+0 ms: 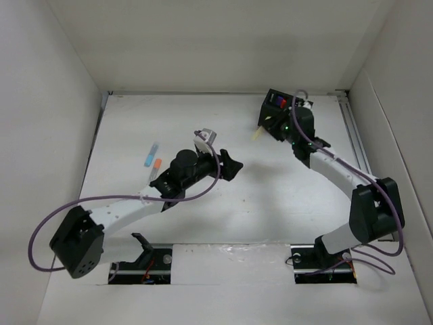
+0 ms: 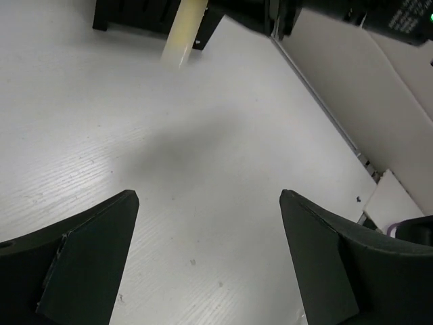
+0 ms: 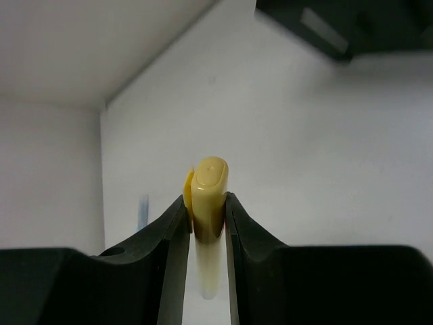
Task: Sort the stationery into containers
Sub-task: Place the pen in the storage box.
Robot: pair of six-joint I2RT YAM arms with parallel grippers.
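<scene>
One yellow pen [image 3: 210,177] in right claw [image 3: 206,201]

1 camera looks down on the whole tabletop [image 1: 270,203]. 2 sit close behind the left claw [image 2: 208,198] and right claw [image 3: 206,198]. All 3 see the yellow pen [image 1: 258,133].
</scene>
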